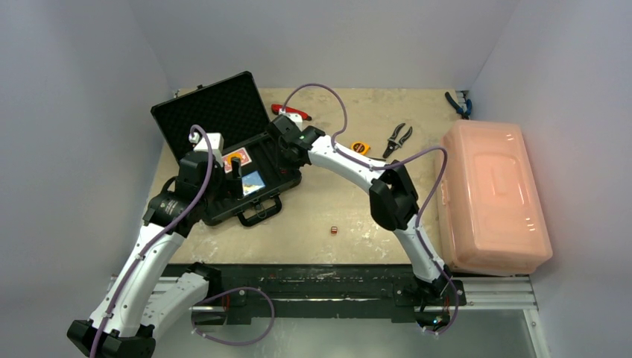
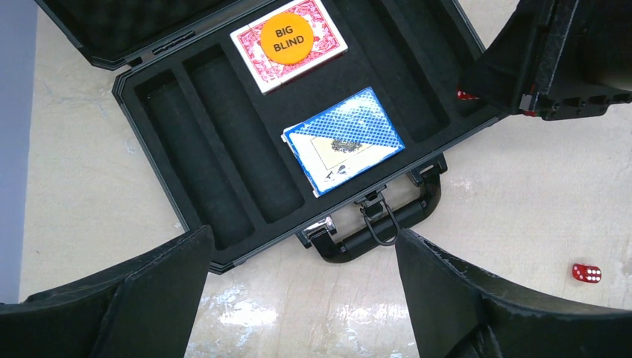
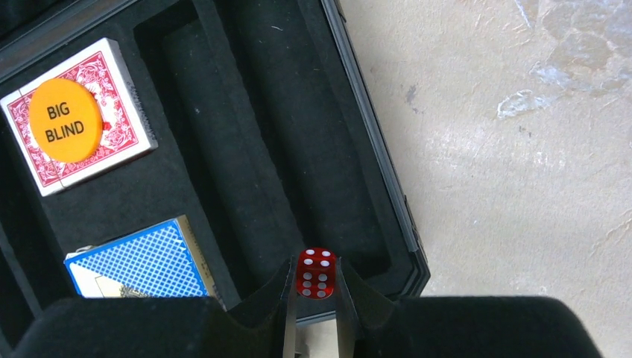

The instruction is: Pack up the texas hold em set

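Observation:
The black briefcase [image 1: 212, 112] lies open at the back left, foam-lined, handle [image 2: 376, 231] toward the front. Inside lie a red card deck [image 1: 237, 159] with an orange "BIG BLIND" disc [image 2: 288, 39] on it, and a blue deck [image 2: 343, 140]. My right gripper [image 3: 316, 287] is shut on a red die [image 3: 316, 273], held over the case's right-hand slot [image 3: 328, 186]. My left gripper [image 2: 302, 242] is open and empty above the case's front edge. A second red die [image 1: 333, 230] lies on the table in front of the case. No blue disc shows.
A large pink plastic bin [image 1: 492, 194] fills the right side. A yellow tape measure [image 1: 361, 147], black pliers [image 1: 399, 138], a red-handled tool [image 1: 291, 112] and blue-handled pliers [image 1: 458, 103] lie toward the back.

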Robot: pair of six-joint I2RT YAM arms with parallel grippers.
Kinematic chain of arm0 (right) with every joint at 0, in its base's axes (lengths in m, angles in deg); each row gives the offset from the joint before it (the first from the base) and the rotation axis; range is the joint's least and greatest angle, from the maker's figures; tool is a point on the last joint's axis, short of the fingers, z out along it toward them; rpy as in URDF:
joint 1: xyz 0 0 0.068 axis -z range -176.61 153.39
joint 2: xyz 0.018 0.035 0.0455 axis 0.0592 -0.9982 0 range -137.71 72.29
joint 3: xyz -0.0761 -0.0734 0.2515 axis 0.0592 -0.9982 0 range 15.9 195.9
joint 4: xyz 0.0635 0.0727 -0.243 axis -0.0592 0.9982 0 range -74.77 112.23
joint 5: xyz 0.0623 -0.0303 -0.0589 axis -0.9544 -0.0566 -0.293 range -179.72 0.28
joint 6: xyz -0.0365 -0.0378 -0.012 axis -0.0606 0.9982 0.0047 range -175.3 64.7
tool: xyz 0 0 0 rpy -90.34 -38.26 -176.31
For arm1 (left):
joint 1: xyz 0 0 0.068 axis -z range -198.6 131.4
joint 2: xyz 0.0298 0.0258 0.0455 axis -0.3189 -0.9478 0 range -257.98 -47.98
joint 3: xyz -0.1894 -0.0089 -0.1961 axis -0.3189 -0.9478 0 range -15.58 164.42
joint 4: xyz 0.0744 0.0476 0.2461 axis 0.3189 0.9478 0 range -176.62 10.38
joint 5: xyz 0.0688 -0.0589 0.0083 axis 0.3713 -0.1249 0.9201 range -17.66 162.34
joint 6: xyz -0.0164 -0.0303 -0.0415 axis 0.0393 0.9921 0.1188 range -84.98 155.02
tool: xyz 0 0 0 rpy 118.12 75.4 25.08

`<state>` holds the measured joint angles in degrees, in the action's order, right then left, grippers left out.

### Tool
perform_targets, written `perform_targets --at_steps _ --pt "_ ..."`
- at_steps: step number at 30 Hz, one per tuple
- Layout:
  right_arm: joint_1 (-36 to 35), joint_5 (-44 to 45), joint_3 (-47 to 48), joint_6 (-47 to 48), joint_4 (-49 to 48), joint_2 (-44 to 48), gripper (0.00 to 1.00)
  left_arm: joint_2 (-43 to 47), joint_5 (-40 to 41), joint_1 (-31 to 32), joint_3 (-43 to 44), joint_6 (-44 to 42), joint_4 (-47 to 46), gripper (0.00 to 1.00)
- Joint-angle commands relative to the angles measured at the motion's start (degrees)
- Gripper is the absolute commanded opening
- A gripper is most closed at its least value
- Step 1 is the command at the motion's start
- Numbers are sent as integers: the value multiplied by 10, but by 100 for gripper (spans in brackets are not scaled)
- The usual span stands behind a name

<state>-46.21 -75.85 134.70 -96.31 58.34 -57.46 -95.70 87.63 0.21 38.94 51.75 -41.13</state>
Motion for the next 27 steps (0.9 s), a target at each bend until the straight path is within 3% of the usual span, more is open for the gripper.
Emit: perform_targets --at_steps 1,13,27 --pt "-1 -4 35 13 4 -7 0 5 -2 -3 7 -10 -10 92" --pt "1 -5 12 59 -8 -19 0 4 -5 -3 7 -11 -10 92" --pt "2 -82 -16 124 -18 -25 1 -2 -7 -4 7 -10 -10 91"
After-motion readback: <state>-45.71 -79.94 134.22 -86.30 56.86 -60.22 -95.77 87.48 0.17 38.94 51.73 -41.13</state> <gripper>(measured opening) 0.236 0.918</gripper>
